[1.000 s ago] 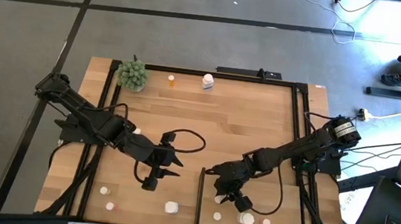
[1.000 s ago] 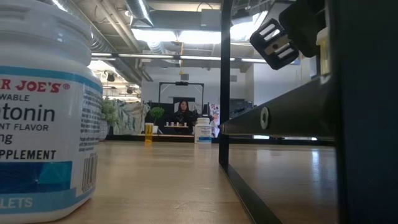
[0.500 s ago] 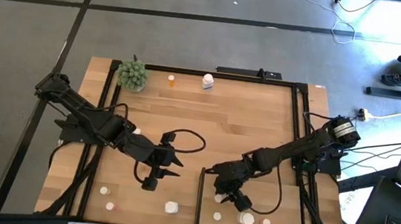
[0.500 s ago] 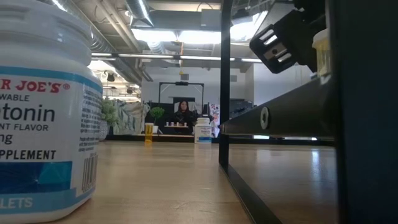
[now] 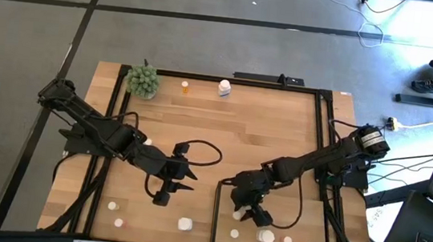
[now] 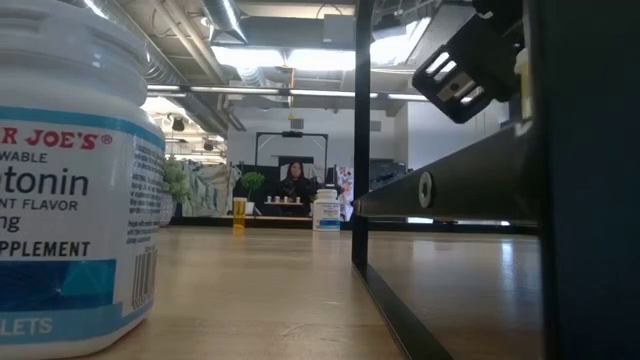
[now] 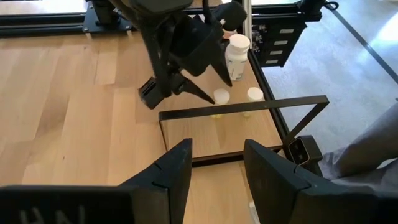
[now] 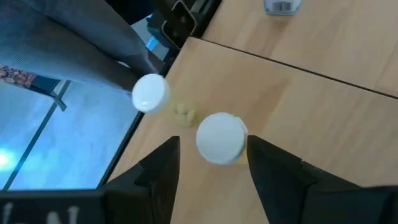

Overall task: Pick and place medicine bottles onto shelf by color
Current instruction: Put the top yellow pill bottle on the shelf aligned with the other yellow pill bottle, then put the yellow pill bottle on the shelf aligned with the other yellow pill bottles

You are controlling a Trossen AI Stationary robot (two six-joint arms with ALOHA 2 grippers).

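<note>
My right gripper [image 5: 243,211] is open over the shelf [image 5: 295,218], beside its black strip [image 5: 215,214]. A small white-capped bottle [image 8: 221,138] stands on the shelf in line between its fingers, with a gap on one side. A second small bottle [image 8: 150,93] stands close by. More bottles [image 5: 267,237] stand along the shelf's near edge. My left gripper [image 5: 169,187] is open and empty over the table's middle, left of the shelf [image 7: 211,130]. My right gripper has its fingers on either side of the white-capped bottle's cap [image 8: 239,134]. The cap shows hard against one finger [image 8: 261,162] and apart from the other; whether it touches, I cannot tell. The bottle stands upright on the shelf.
Loose bottles lie near the table's front left [image 5: 113,205], with a chunkier white one [image 5: 184,224]. An orange bottle [image 5: 184,87], a white one [image 5: 224,87] and a green plant ball [image 5: 143,81] stand at the far edge. A large bottle [image 6: 70,170] stands close to the low camera.
My right gripper has shifted a little over the shelf beside the white-capped bottle, which stays where it was.
</note>
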